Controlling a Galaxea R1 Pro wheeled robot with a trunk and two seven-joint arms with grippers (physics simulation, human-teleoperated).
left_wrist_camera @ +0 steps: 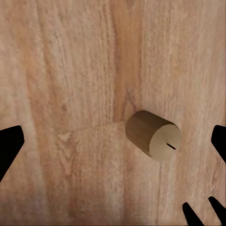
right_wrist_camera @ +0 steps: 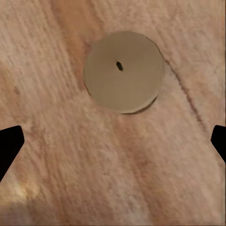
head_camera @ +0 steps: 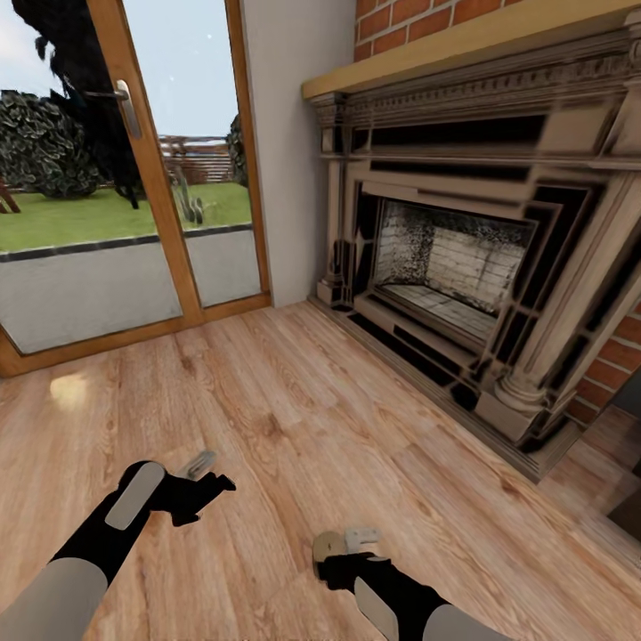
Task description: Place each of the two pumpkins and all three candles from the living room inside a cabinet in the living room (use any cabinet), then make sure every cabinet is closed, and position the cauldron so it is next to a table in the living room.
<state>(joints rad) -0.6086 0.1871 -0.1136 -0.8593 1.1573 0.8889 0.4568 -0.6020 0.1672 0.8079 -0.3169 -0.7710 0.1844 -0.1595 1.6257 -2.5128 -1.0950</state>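
On plank floor (head_camera: 294, 427): candle (right_wrist_camera: 124, 70) upright, jaws wide.

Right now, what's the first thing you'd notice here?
A big stone-coloured fireplace fills the right side, under red brick. On the left, a glass door shows a green garden. Down on the wood floor, a cream candle stands beneath the right gripper.

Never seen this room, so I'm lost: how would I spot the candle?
From the fireplace, come down the plank floor to the right gripper. The candle stands right by its fingertips: a short cream cylinder, paler and rounder than the black gripper.
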